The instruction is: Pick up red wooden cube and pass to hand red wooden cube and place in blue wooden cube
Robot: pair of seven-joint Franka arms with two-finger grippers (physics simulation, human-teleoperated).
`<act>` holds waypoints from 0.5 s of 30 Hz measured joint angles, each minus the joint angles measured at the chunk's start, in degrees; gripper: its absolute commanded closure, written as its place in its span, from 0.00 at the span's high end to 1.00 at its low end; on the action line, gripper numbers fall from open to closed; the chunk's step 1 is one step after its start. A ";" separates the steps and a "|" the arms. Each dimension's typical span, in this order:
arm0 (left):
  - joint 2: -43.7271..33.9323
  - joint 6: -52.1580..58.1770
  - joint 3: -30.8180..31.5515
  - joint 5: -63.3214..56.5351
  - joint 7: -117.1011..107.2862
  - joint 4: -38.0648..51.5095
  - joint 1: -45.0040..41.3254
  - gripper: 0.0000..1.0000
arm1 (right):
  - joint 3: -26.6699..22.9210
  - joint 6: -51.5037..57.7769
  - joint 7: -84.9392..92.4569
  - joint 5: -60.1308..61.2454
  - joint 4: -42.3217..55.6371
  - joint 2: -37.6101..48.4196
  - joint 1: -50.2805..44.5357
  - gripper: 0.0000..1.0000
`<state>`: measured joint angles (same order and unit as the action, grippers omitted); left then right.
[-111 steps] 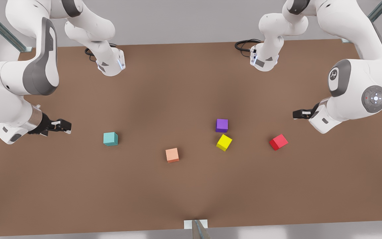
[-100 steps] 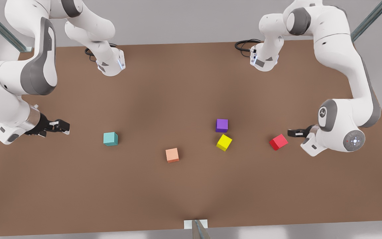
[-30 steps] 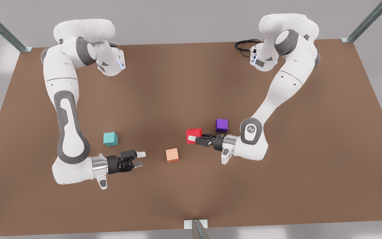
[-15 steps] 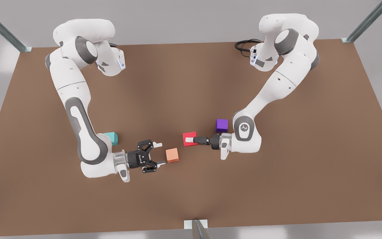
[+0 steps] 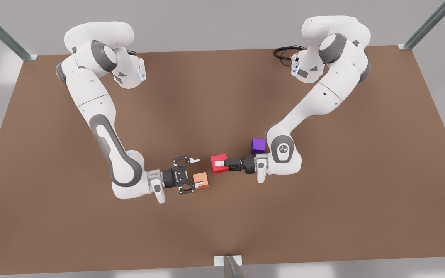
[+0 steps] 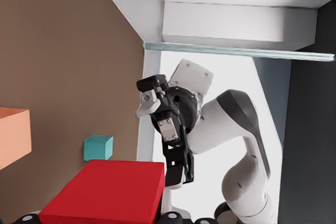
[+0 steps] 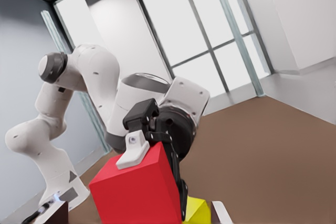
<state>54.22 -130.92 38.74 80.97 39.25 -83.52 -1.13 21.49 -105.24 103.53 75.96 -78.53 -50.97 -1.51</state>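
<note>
- Red wooden cube [image 5: 214, 169]: small, plain-faced; clamped in L gripper [image 5: 222, 163] (black linkage type), mid-table.
- Hand, i.e. R linkage gripper [image 5: 192, 174]: fingers spread, empty; faces cube from front view's left, just short of it.
- Blue-green wooden cube [image 6: 98, 147]: on table, beyond hand.

No readable words, numbers or brand names appear anywhere. The one mark is a small round emblem on a grey joint cap of the arm [image 5: 283, 148] at the front view's right, too small to make out.
</note>
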 measured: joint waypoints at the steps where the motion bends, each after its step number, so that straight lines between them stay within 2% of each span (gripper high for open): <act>1: 0.03 -0.04 0.00 0.31 0.60 0.00 -0.03 0.52 | 0.00 -0.25 1.29 0.61 -0.34 0.00 -0.04 1.00; 15: 0.79 -3.37 0.33 1.94 6.36 0.35 -0.65 0.53 | 2.40 -0.85 14.27 3.78 -2.61 0.02 0.01 1.00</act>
<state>55.00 -134.29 39.06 82.91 45.61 -83.17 -1.78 23.89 -106.09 117.79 79.74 -81.13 -50.94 -1.50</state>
